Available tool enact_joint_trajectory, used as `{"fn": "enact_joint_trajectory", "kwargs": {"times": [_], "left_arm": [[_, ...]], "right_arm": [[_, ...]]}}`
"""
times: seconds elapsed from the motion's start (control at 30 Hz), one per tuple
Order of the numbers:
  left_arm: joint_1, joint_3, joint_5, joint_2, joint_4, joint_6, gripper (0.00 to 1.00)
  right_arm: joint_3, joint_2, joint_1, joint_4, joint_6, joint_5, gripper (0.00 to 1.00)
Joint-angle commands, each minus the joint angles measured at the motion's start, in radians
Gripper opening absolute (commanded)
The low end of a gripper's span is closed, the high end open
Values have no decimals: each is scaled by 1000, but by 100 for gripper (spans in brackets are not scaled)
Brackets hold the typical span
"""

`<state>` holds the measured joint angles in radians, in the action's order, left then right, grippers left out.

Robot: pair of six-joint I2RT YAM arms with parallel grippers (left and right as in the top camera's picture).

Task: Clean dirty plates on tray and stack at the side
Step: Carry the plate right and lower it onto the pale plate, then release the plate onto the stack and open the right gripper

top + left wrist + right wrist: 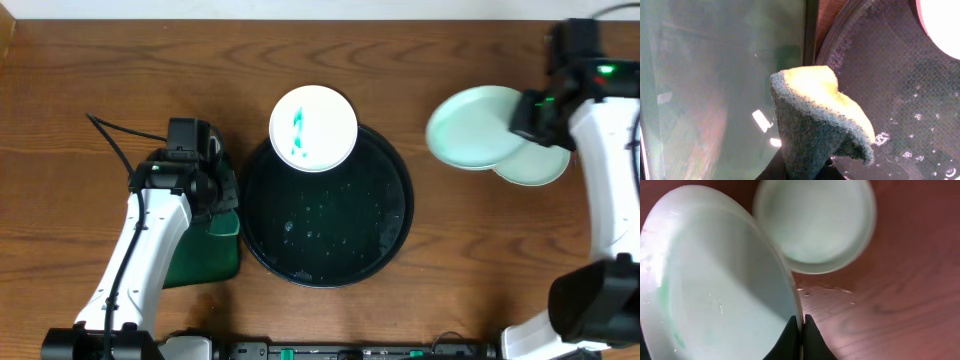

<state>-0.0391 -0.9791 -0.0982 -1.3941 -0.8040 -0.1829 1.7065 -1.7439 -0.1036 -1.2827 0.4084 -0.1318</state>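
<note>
Stacking step: my right gripper (pixel 801 322) pinches the lifted plate (pixel 475 125), seemingly wiped; next, lower it squarely onto the side plate (pixel 540 168). My left gripper (pixel 213 192) clamps the sponge (pixel 820 115).

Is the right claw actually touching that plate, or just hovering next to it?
Touching. The right wrist view shows the right claw shut on the plate's rim, one finger on each side, with no gap.

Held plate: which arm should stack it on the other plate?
Right. The right pincer grips the held plate by its rim, partly over the other plate. The left pincer holds a sponge.
</note>
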Motion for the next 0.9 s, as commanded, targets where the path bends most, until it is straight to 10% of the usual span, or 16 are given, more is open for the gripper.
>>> {"fn": "enact_joint_trajectory", "kwargs": {"times": [0.0, 0.87], "left_arm": [[5, -7, 12, 8, -2, 6, 7], [5, -7, 1, 8, -28, 6, 7]], "right_arm": [[-6, -31, -84, 0, -1, 35, 1], [-6, -386, -340, 112, -1, 59, 1]]}}
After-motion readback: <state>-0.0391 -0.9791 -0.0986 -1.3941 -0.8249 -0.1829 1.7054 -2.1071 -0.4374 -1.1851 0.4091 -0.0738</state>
